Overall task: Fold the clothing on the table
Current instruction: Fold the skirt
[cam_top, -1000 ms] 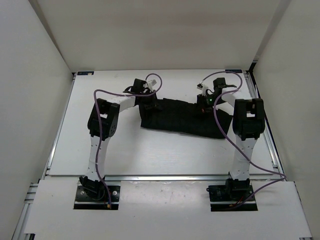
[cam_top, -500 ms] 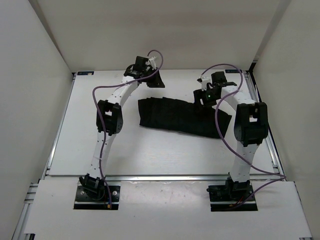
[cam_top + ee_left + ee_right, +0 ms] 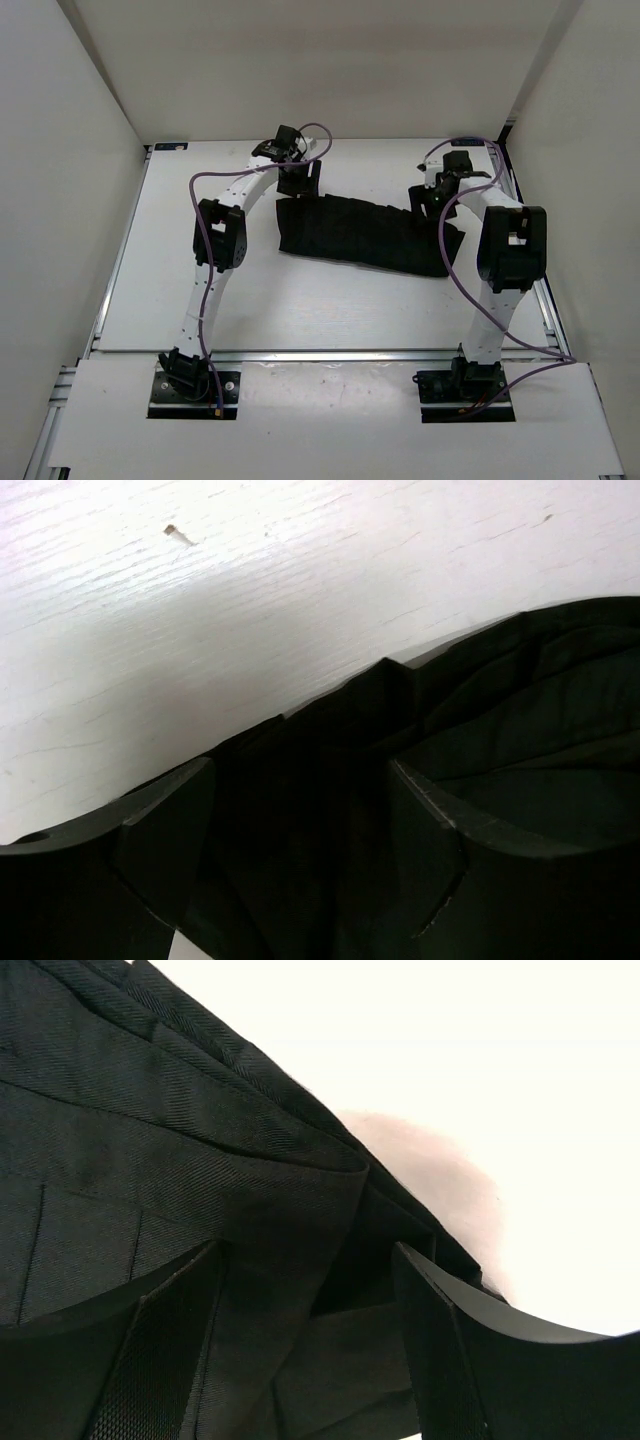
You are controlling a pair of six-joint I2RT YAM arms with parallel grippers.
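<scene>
Top external view: wrinkled black fabric clothing [image 3: 365, 232] lies on the far half of the flat white surface [image 3: 300, 300], about to be gripped again. Left claw [image 3: 298, 180] and right claw [image 3: 425, 195] are being held wide open, empty, at its far corners, so the next fold is probably being started.

No legible text, label or number anywhere.

Clothing [image 3: 365, 235]: plain black throughout, no print; a fine diagonal rib weave shows close up in the right wrist view. Table [image 3: 300, 290]: matte white with faint streaky grain. Arm links [image 3: 197, 300] white with black joints; cables [image 3: 443, 250] purple.
</scene>
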